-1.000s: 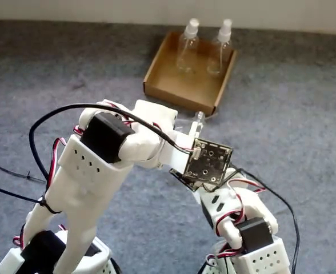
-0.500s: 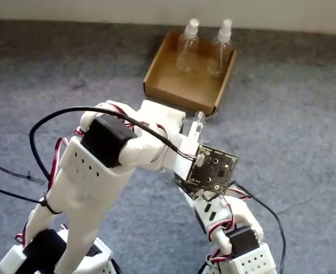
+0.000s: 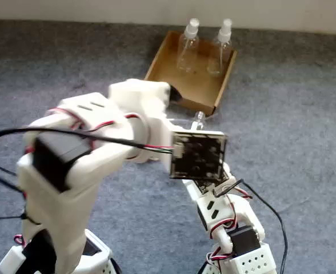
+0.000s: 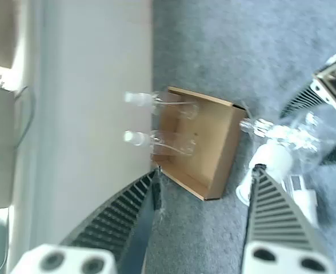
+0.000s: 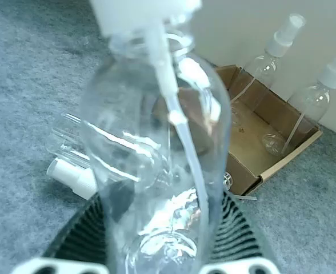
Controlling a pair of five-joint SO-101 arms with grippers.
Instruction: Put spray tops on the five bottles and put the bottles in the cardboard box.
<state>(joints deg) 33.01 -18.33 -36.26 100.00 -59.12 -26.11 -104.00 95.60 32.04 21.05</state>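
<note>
My right gripper point(image 5: 162, 220) is shut on a clear bottle point(image 5: 156, 142) and holds it upright over the carpet, just short of the cardboard box point(image 3: 156, 65). A white spray top point(image 5: 145, 11) sits on the bottle's neck, and its tube runs down inside. The left wrist view has this bottle point(image 4: 288, 134) between the right gripper's dark fingers. My left gripper point(image 4: 207, 170) is open beside the bottle's top, with nothing between its fingers. Two capped bottles point(image 3: 188, 43) point(image 3: 220, 43) stand at the far end of the box.
Another clear bottle point(image 5: 68, 137) lies on the grey carpet beside a loose white spray top point(image 5: 71, 174), close to the held bottle. The left arm's wrist board point(image 3: 196, 154) hangs over the right arm point(image 3: 228, 214). A pale wall runs behind the box.
The left arm has swung up and back from the held bottle's top, and its wrist board has turned. The right arm dropped slightly, still holding the bottle.
</note>
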